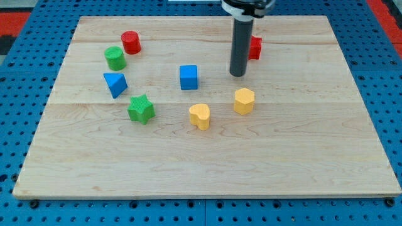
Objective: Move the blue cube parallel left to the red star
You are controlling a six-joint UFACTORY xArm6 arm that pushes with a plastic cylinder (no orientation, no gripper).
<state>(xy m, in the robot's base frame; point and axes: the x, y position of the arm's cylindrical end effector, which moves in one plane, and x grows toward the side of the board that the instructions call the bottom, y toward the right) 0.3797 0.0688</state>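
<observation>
Standing right of the blue cube (188,77), the tip (237,75) is not touching it. The red block (254,48) behind the rod is likely the star. The end effector has no grip, holds nothing. Next: push up-left. Eight blocks on the bench (314,163): two each red, green, blue, yellow.

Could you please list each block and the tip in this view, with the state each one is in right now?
blue cube: flat on the board, untouched, left of my tip.
red star: partly hidden behind the rod.
my tip: down at the board, touching no block.
red cylinder: upright.
green cylinder: upright.
blue triangle: lying free.
green star: lying free.
yellow heart: lying free.
yellow hexagon: lying free.
</observation>
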